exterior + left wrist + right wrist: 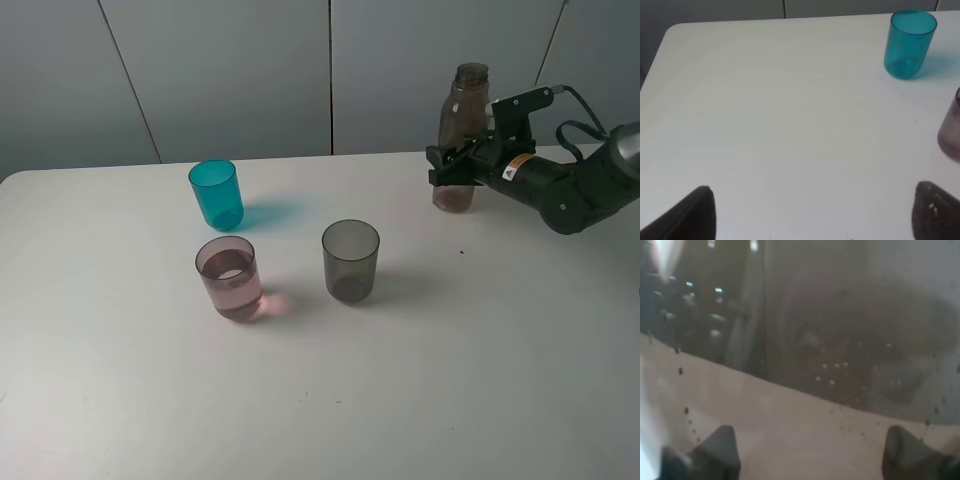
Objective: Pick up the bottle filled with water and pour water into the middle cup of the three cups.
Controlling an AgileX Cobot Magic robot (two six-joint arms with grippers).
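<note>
The bottle (463,120) stands upright on the far right of the white table (480,380), well apart from the cups. The right gripper (452,166) reaches in from the right at the bottle's lower half, with one jaw on either side. In the right wrist view the bottle's smoky, droplet-speckled wall fills the frame between the two fingertips (715,450). Whether they press on it or only flank it cannot be told.

The middle cup (229,278), pink, sits nearest on the left and has liquid in its lower part. The teal tumbler (216,194) stands just beyond it, and the grey tumbler (350,261) is to its right, between it and the bottle.

The left gripper (817,215) hangs over bare table left of the cups. Its fingers are spread wide and hold nothing.
</note>
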